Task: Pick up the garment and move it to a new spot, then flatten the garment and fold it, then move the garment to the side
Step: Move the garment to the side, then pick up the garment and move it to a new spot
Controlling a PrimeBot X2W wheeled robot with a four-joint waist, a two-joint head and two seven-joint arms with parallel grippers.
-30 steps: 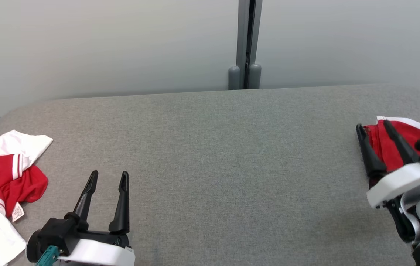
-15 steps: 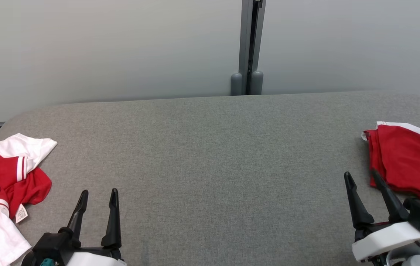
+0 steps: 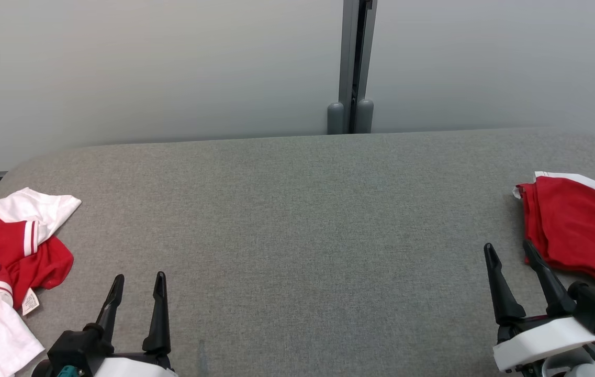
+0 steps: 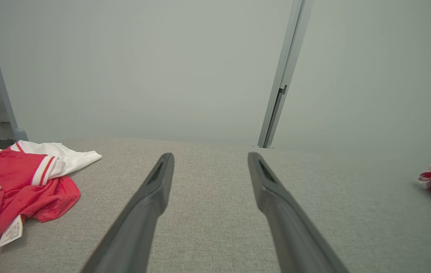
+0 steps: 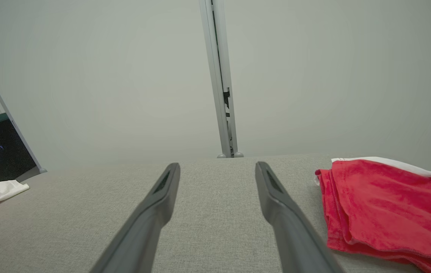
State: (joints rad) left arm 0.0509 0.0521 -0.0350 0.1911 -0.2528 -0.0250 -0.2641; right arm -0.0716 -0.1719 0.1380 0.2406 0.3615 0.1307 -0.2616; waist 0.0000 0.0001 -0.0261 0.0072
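Folded garment (image 3: 580,230) at right edge of frame: 1 cycle judged complete. Crumpled garment (image 3: 9,251), lower left: pending. Left tool (image 3: 139,276), right tool (image 3: 508,246): wide open, empty.

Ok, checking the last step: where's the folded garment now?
In the head view the folded garment lies at the table's right edge, just right of and beyond the right arm's open jaws, apart from them.

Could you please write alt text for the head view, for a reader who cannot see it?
A folded red garment lies at the right edge of a grey table, with a crumpled red and white garment at the left edge. The left pincer and right pincer stand open and empty near the front.
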